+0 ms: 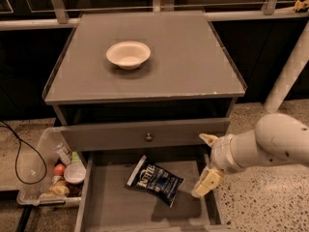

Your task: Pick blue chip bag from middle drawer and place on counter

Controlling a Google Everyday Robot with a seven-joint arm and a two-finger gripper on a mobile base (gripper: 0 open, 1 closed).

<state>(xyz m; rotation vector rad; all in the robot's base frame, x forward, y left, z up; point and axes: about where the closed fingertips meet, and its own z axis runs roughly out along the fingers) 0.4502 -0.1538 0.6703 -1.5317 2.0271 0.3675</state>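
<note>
The blue chip bag (pixel 153 180) lies flat on the floor of the open middle drawer (pixel 120 211), white "Kettle" lettering up, tilted. The counter (pixel 178 57) is the grey cabinet top above. My gripper (pixel 206 162) hangs at the drawer's right side, right of the bag and apart from it. Its two cream fingers are spread, one (pixel 209 139) by the drawer front above and one (pixel 206 182) lower over the drawer's right wall. It holds nothing.
A white bowl (pixel 128 54) stands on the counter's left middle. A shut drawer front with a small knob (pixel 148 137) sits above the open drawer. A clear bin of bottles and cups (pixel 63 170) and a black cable (pixel 19 153) lie on the floor at left.
</note>
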